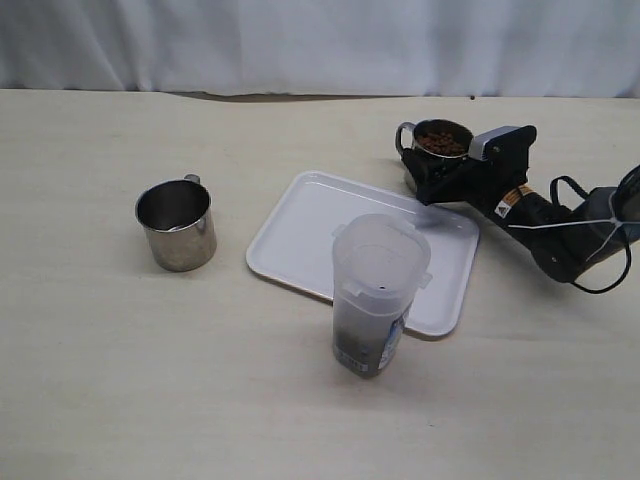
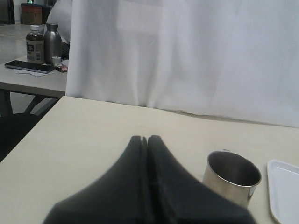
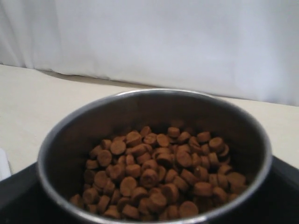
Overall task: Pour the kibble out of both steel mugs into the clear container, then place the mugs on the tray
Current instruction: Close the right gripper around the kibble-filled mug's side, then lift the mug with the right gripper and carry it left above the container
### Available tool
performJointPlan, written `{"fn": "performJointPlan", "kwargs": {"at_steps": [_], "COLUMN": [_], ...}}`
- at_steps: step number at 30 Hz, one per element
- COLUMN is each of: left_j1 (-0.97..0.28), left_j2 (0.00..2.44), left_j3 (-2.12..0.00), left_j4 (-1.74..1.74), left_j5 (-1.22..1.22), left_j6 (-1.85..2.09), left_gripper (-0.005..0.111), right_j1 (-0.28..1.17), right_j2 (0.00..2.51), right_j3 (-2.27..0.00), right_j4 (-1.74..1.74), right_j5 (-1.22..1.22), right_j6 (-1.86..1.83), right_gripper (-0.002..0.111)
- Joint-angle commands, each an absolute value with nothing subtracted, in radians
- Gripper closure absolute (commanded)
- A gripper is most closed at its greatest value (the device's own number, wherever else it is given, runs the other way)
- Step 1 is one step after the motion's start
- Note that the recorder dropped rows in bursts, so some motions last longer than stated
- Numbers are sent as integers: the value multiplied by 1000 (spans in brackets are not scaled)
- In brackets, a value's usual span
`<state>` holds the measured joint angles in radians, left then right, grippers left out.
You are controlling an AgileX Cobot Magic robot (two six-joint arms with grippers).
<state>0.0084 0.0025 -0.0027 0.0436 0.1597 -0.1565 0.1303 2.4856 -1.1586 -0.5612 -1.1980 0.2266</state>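
Verify clamp of right gripper [image 1: 436,179], set astride full steel mug [image 3: 140,109] on counter behind tray [image 1: 310,225]: mug held. Keep closed, lift level to retain kibble [image 3: 154,172], carry toward clear container [image 1: 380,280]. Leave left gripper [image 2: 147,140] clenched.

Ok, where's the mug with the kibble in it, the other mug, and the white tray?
Mug with kibble [image 3: 140,109]: right wrist view, on its dark inner wall.
Other mug [image 1: 182,245]: exterior view, on its shiny outer side.
White tray [image 1: 310,225]: exterior view, on its bare floor.
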Motion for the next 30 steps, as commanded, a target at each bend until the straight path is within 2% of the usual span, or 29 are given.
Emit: {"fn": "performJointPlan", "kwargs": {"at_steps": [1,2,10,22,30], "left_j1": [0,0,0,0,0], "left_j2": [0,0,0,0,0], "left_j3": [0,0,0,0,0], "left_j4": [41,41,41,41,41], "left_j5": [151,151,151,151,151], "left_j6": [-158,-158,-158,-158,-158], "left_gripper": [107,107,107,107,107], "right_j1": [131,131,125,142,212], "right_j2": [2486,2486,2331,1646,1316], "right_j3": [-1162,-1162,-1092,-700,-487], "right_j4": [-501,-480,-461,-522,-539], "right_j5": [-1177,-1177,-1138,-781,-602], "right_j6": [219,222,222,222,216], "right_gripper": [98,103,103,103,103]}}
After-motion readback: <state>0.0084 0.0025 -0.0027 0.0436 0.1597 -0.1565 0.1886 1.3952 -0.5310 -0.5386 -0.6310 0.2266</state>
